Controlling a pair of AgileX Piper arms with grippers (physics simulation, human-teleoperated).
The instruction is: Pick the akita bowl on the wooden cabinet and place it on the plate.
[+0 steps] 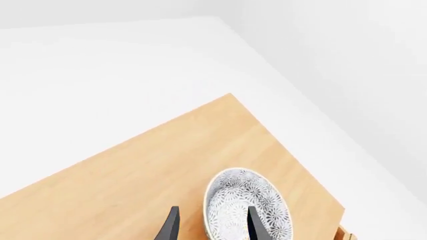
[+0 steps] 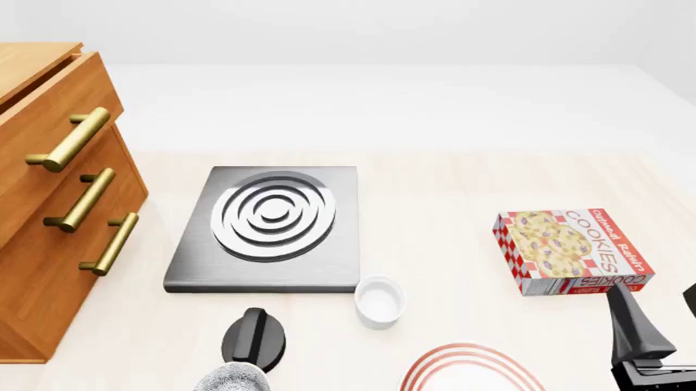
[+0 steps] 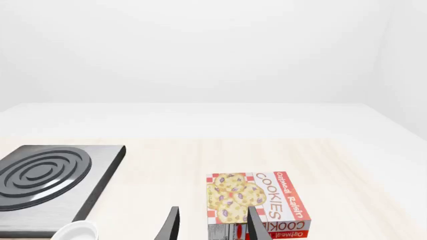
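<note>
1. Left end effector point(image 1: 212, 225) is open, one finger point(image 1: 257, 225) over the bowl point(image 1: 248, 206), the other beside it on the cabinet point(image 1: 160, 165) top. Nothing gripped yet.
2. I judge this the reach-and-grasp step; next I'd lower, straddle the rim, then close.
3. Right end effector point(image 3: 212, 225) is open and empty, near the cookie box point(image 3: 260, 200).
4. Plate point(image 2: 470, 371) sits at the counter's near edge, beside the ramekin point(image 2: 381, 300); stove slab point(image 2: 272, 224) beyond.
</note>
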